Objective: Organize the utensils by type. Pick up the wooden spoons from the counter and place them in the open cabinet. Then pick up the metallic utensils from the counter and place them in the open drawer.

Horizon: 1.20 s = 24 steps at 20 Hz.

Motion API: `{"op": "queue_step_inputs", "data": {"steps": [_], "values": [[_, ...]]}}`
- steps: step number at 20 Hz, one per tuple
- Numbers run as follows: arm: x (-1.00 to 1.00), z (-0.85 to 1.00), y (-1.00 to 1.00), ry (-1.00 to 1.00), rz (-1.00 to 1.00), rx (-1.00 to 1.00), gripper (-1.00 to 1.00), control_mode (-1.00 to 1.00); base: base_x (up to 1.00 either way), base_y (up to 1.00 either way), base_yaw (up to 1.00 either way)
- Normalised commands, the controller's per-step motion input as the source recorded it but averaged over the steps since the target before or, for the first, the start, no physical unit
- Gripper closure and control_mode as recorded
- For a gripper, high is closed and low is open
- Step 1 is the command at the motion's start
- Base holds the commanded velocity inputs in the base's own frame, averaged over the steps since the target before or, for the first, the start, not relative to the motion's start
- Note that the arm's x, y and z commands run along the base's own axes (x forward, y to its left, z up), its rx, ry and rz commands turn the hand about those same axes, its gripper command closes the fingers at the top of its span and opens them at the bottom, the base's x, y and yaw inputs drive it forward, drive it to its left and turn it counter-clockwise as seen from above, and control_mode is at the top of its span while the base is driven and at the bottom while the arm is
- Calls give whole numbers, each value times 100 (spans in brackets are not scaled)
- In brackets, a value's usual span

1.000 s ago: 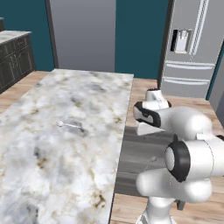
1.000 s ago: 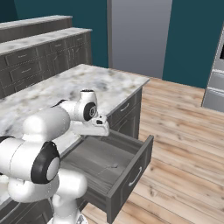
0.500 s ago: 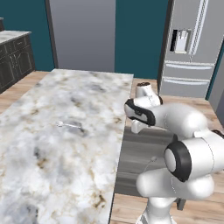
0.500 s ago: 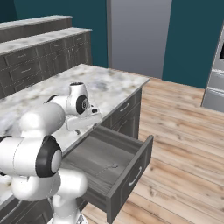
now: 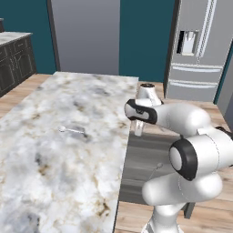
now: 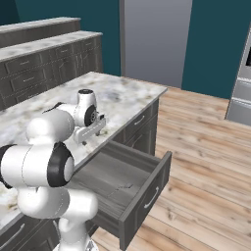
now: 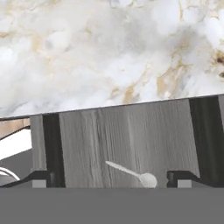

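On the marble counter (image 5: 54, 150), in the left base view, one small silver utensil (image 5: 73, 131) lies flat on the stone, well in from the counter's right edge. To the right of that edge the open drawer (image 5: 145, 164) shows its grey wood-grain floor, with a thin pale utensil in the drawer (image 5: 157, 167) resting there. The white arm reaches over the counter's right edge, and the gripper (image 5: 139, 129) hangs just beside that edge, above the drawer's near-counter end; from here I cannot tell how its jaws stand.

In the right base view, the drawer (image 6: 147, 186) juts out from under the counter (image 6: 122, 95), its slim silver bar handle (image 6: 151, 197) on the front. A faint thin utensil (image 6: 128, 185) lies on the drawer floor. The gripper (image 6: 89, 133) sits at the counter's edge, over the drawer's inner end.

In the hand view, the counter (image 7: 109, 52) lies beyond the drawer floor (image 7: 127, 140). A small spoon-like silver utensil (image 7: 133, 174) lies on that floor, away from the counter's edge. The two dark fingertips (image 7: 41, 177) stand wide apart, with nothing between them but the drawer floor and that utensil below.
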Motion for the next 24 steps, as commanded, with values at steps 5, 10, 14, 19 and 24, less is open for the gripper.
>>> {"op": "queue_step_inputs", "data": {"steps": [5, 10, 14, 19, 24], "values": [[8, 1, 47, -11, 13, 4, -100, -100, 0, 0, 0], [12, 0, 56, -1, -7, 0, -100, -100, 0, 0, 0], [21, 2, 52, 0, -19, 0, -100, -100, 0, 0, 0], [31, 8, 44, 0, -9, 0, -100, -100, 0, 0, 0], [26, 0, 48, 0, 0, 0, -100, -100, 0, 0, 0]]}}
